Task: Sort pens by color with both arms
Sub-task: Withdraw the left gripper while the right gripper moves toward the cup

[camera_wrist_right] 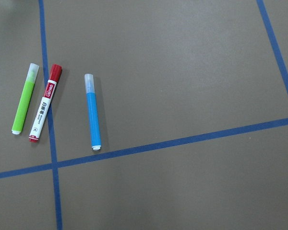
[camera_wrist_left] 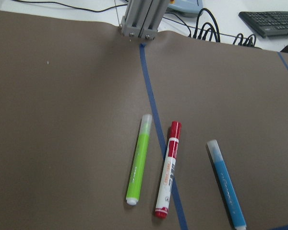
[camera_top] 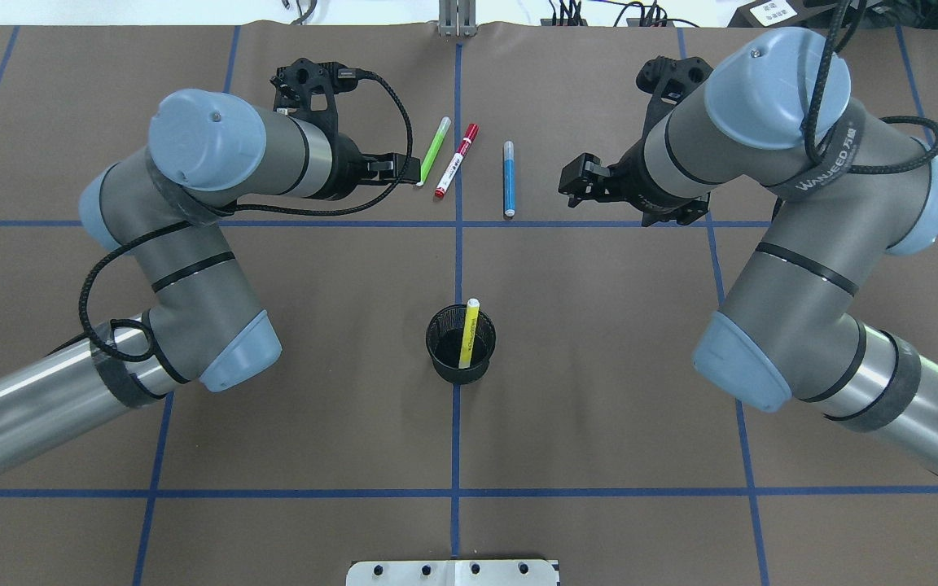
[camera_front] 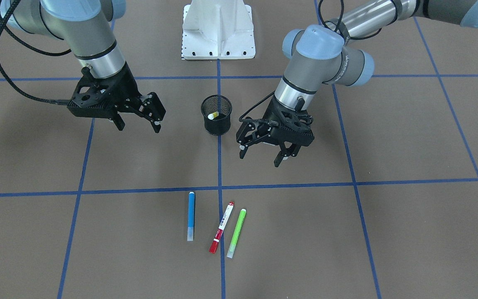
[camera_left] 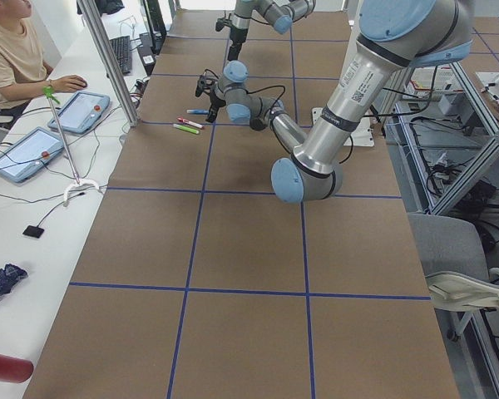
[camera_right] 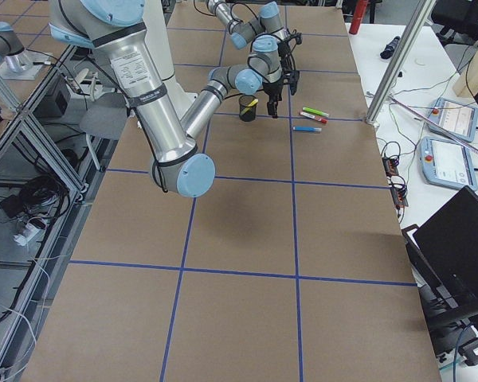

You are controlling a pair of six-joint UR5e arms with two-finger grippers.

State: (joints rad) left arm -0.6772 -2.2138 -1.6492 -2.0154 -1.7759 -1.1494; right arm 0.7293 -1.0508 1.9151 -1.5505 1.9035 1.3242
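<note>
Three pens lie side by side on the brown table: a blue pen, a white pen with a red cap and a lime green pen. The yellow pen stands tilted inside the black mesh cup. My left gripper hovers open and empty beside the cup, on the green pen's side. My right gripper hovers open and empty on the blue pen's side. The left wrist view shows the green pen, the red-capped pen and the blue pen.
Blue tape lines divide the table into squares. The white bolted base plate sits behind the cup. An operator sits at a side desk with tablets beyond the table's far edge.
</note>
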